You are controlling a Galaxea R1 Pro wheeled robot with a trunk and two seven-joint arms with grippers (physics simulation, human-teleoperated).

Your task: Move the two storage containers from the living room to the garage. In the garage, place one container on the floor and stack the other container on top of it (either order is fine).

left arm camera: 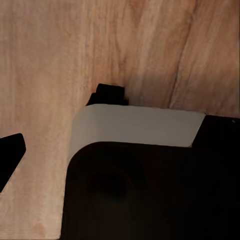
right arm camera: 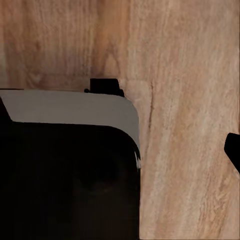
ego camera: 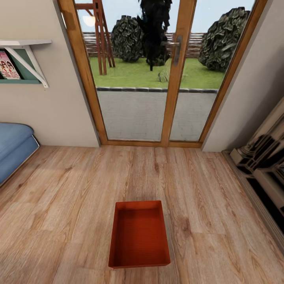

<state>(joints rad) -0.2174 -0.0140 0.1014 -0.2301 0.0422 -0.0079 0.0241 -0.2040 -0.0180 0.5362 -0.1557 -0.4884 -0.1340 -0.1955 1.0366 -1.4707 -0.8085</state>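
One storage container, an orange-red shallow lidless bin, lies on the living room's light wood-plank floor, low in the middle of the head view, its long side pointing toward the glass doors. It is empty inside. In the left wrist view a single black fingertip of my left gripper hangs over the planks beside the robot's white-and-black base. The right wrist view has one black fingertip over the planks beside the base. Neither wrist view lets me judge how the jaws stand.
Wood-framed glass doors with a handle stand straight ahead, with garden beyond. A blue cushioned seat sits at the left under a wall shelf. A pale carved surround lines the right wall. Open planks surround the bin.
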